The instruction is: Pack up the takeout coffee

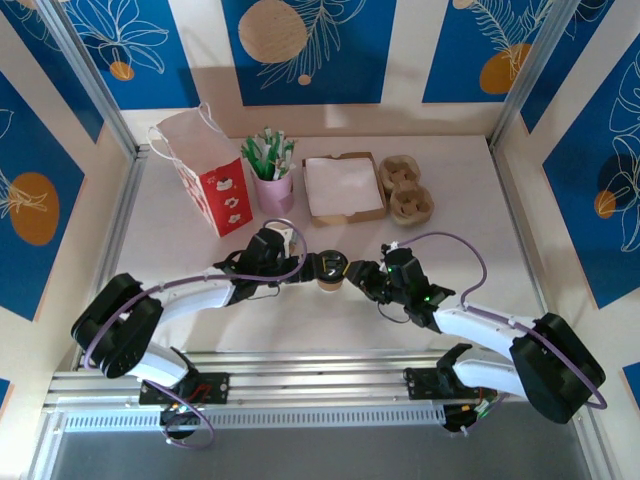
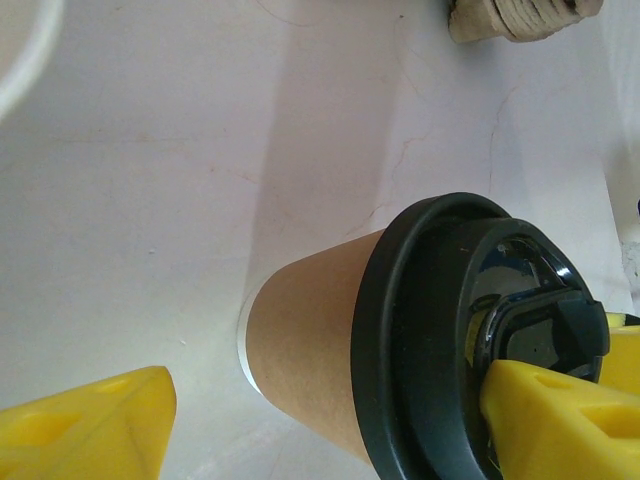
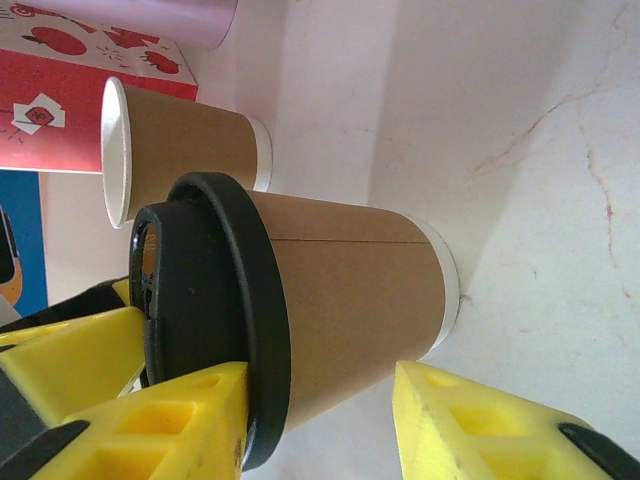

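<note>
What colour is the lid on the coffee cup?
Black lid; it shows best in the right wrist view.

No legible text shows on the takeout coffee (image 3: 340, 290) or the red bag (image 1: 222, 196).

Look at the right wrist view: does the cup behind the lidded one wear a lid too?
No, the rear cup shows a bare white rim, unlike the lidded cup.

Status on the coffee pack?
Left gripper open, one finger at the black lid. Right gripper open beside the lidded kraft cup. Unlidded kraft cup stands close behind.
</note>
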